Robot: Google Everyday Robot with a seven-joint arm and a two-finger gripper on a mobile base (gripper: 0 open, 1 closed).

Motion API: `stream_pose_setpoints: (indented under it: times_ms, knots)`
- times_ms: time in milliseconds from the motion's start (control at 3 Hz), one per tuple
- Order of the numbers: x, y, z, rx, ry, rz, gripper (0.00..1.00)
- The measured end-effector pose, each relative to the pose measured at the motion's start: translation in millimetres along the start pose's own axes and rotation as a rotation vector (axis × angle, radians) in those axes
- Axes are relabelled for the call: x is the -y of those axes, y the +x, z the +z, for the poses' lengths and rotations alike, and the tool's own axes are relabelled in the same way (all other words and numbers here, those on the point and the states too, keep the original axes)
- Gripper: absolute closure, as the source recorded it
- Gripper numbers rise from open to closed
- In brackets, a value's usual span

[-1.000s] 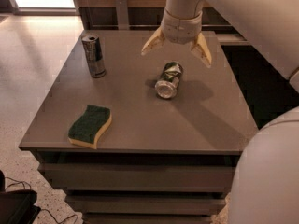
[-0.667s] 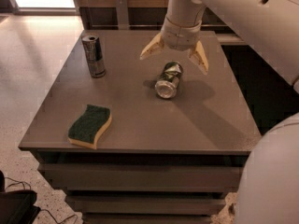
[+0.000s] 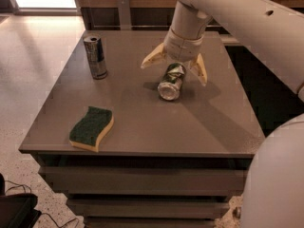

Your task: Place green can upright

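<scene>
The green can [image 3: 171, 81] lies on its side near the middle of the grey table [image 3: 142, 122], its silver end facing the front. It is short and dented. My gripper [image 3: 176, 67] hangs over the can's far end, open, with one cream finger [image 3: 153, 57] to the can's left and the other to its right [image 3: 201, 69]. The fingers straddle the can without closing on it.
A taller slim blue-and-silver can [image 3: 95, 56] stands upright at the table's back left. A green and yellow sponge [image 3: 91, 128] lies near the front left edge. My white arm reaches in from the upper right. Wooden furniture stands behind the table.
My gripper has come down and slightly left, so its open fingers now straddle the lying can's far end. The can has not moved.
</scene>
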State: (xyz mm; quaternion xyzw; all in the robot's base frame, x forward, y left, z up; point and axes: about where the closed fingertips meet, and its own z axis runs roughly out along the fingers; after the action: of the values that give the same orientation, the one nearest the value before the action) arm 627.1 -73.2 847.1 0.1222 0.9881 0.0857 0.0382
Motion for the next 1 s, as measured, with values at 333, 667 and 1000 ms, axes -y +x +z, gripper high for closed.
stream_pose_setpoints:
  times_ms: [333, 667, 1000]
  knots:
    - [0.0, -3.0, 7.9, -0.021, -0.011, -0.006, 0.0]
    - [-1.1, -3.8, 10.1, -0.02, -0.013, -0.008, 0.16]
    - [-1.9, -4.5, 11.9, -0.02, -0.014, -0.009, 0.39]
